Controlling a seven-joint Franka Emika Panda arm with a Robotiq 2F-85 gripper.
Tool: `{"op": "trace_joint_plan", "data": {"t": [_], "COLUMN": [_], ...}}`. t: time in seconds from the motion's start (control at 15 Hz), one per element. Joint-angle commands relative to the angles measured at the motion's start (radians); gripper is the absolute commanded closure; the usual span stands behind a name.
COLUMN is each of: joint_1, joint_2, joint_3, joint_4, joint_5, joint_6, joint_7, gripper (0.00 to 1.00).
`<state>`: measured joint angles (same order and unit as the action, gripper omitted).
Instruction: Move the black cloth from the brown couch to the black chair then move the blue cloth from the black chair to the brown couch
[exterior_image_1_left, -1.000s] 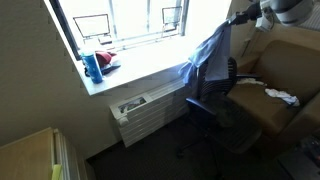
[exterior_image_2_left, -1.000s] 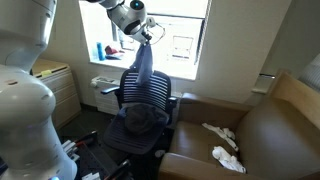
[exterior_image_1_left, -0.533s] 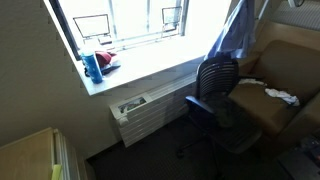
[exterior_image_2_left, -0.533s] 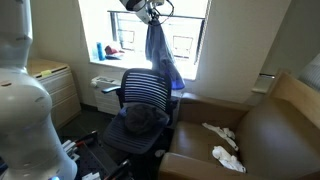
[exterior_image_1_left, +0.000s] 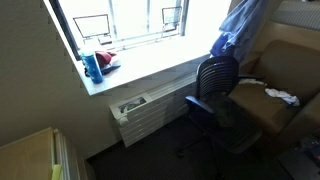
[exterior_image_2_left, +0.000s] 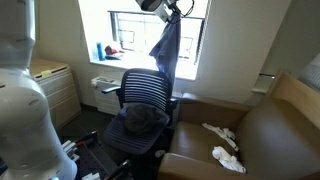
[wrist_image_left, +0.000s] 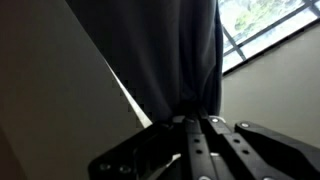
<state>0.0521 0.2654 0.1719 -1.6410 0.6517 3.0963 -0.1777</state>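
Pincer (wrist_image_left: 196, 122) grasping blue cloth (exterior_image_2_left: 165, 45) high above black chair (exterior_image_2_left: 146, 95). Small pinch may slip; cloth drops before brown couch (exterior_image_2_left: 265, 135).

The hanging cloth (exterior_image_2_left: 165, 45) dangles above the chair (exterior_image_2_left: 148, 92), before the window (exterior_image_2_left: 130, 35). A second cloth (exterior_image_2_left: 138, 118) lies on the chair's seat, with the couch (exterior_image_2_left: 270, 135) just beside.

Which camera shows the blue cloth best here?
An exterior view: the cloth hangs in full from the tool, against the window. In an exterior view the cloth is cut off at the top edge; the wrist view shows only dark folds at the tool.
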Motion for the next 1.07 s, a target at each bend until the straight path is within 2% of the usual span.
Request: {"op": "trace_joint_plan", "data": {"t": [0.0,0.2,0.33,0.4,0.47,0.67,0.73,0.8,1.0], "joint_1": [-0.081,-0.143,-0.134,-0.144,-0.148,-0.144,-0.131,-0.153,-0.235], "joint_2": [-0.016,-0.015,0.007,-0.014,-0.014,-0.010,-0.005,0.028,0.049], "joint_3": [-0.063,-0.146,-0.213,-0.179,-0.197,-0.189,-0.203,-0.202,-0.231], "joint_4": [0.061,0.116,0.124,0.109,0.109,0.109,0.095,0.120,0.131], "joint_5": [0.039,0.034,-0.011,0.011,0.007,0.007,-0.019,-0.053,-0.102], "joint_6": [0.012,0.031,0.119,0.047,0.050,0.045,0.076,0.113,0.060], "joint_7": [0.045,0.098,0.129,0.094,0.098,0.098,0.085,0.016,-0.084], "gripper": [0.99,0.99,0.99,0.99,0.96,0.99,0.99,0.99,0.99]}}
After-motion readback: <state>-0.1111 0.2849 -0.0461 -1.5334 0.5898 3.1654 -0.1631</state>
